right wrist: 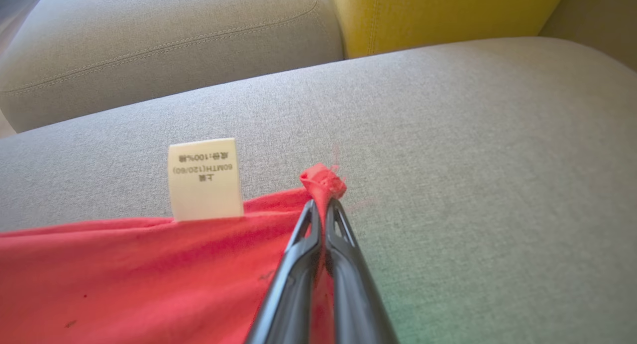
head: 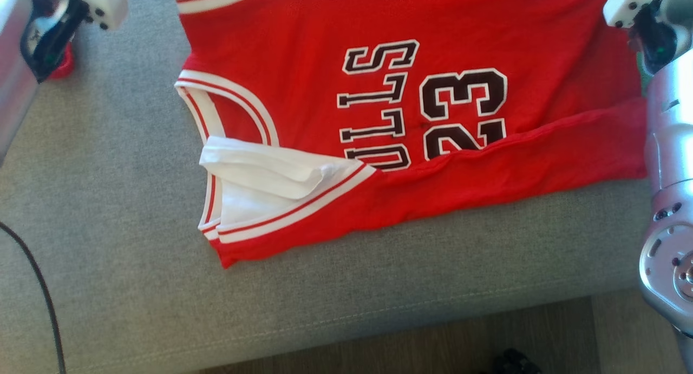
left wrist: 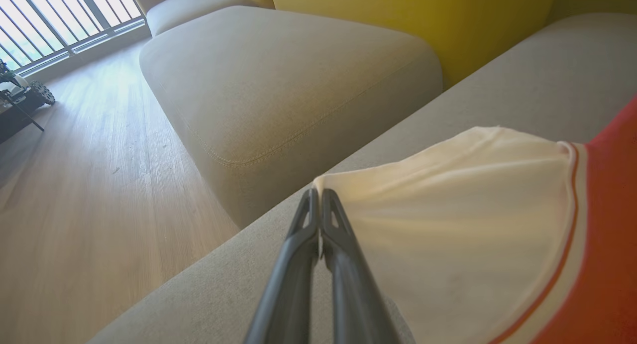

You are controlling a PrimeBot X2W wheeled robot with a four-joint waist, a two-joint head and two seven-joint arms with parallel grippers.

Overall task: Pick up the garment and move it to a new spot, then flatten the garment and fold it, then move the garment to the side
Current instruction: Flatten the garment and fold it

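Red jersey [head: 303,49] laid flat on grey sofa cushion [head: 108,228], near edge folded up over its lettering.
Left gripper [left wrist: 318,192]: fingers pressed together, pinching the tip of the jersey's white fabric. Right gripper [right wrist: 323,202]: pinching a bunched red corner, just beside the white care label [right wrist: 205,178].

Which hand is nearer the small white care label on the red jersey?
Right. The right hand pinches the red jersey beside its white care label; the left hand grips its white armhole end.
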